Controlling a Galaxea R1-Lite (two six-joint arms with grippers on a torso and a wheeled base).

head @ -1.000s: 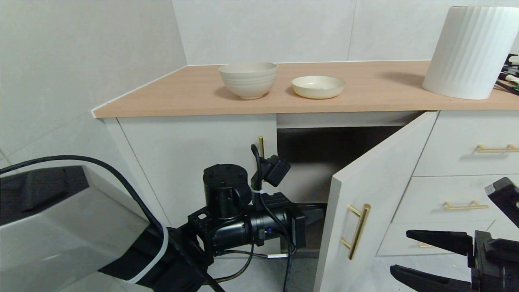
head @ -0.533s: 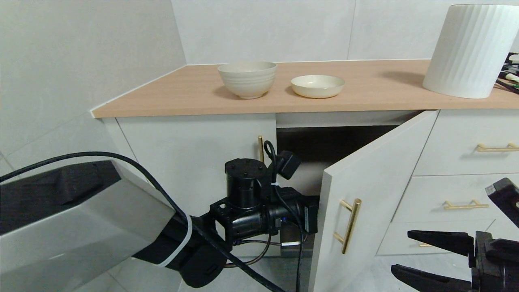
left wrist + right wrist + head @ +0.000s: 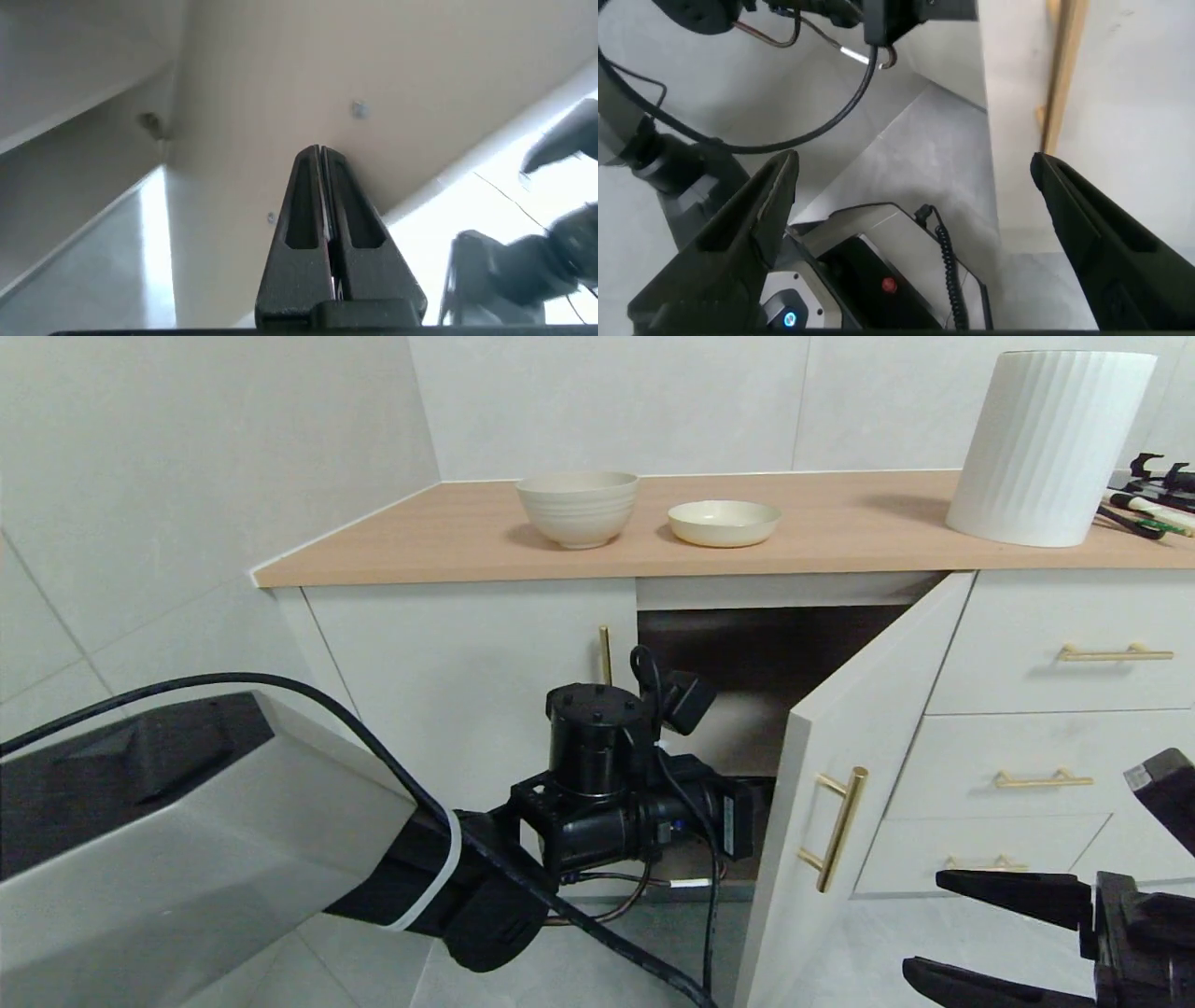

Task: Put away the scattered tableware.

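Judged bowl (image 3: 578, 507) and dish (image 3: 724, 521) on counter (image 3: 420, 551) rigid, glaze-slick, breakable; advise pinching across rim. Noted left claw (image 3: 320, 163) pressed together, right claw (image 3: 924, 924) spread.

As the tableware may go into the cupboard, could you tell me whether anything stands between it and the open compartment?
Yes. The left gripper, jaws shut, sits in the lower opening behind the half-open white cupboard door. The ribbed cream bowl and shallow cream dish sit on the wooden counter just above.
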